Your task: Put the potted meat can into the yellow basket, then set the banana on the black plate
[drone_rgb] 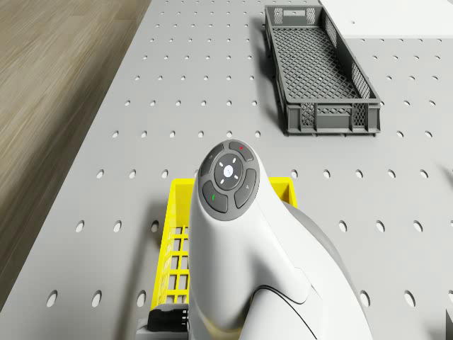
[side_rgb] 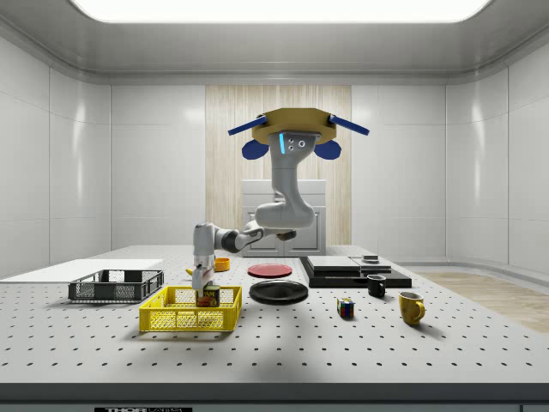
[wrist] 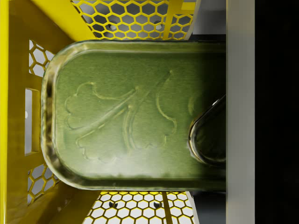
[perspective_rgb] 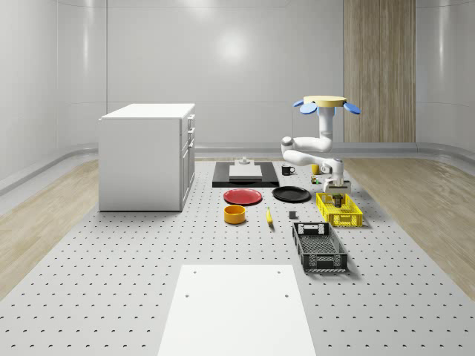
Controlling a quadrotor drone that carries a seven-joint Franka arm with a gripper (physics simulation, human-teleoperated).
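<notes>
Side view is showing the gripper (side_rgb: 204,290) reaching down into the yellow basket (side_rgb: 180,318), with the can (side_rgb: 208,299) hanging low between the walls. Whether the can is already resting on the mesh floor I cannot tell. If it is hanging above the floor, letting go could make it drop and tip onto its side, or land against the near wall. The drone (side_rgb: 290,130) is hovering above and toward the side view's right of the basket, with the arm stretched out toward it, so any drift in the hover is likely to drag the can against the yellow wall and shove or tilt the basket. Pulling up before the fingers are fully clear could lift the can back out.

Wrist view is showing the can (wrist: 135,112) close under the camera, its green embossed top lying over the honeycomb mesh of the basket (wrist: 135,14), with one finger (wrist: 240,112) standing along its end. I judge the gripper to be clamped on the can, though the far finger is hidden.

The banana (perspective_rgb: 269,216) is lying on the table near the orange bowl (perspective_rgb: 234,213), well apart from the black plate (perspective_rgb: 291,194), which is sitting bare beside the red plate (perspective_rgb: 243,196); that step is not yet begun.
</notes>
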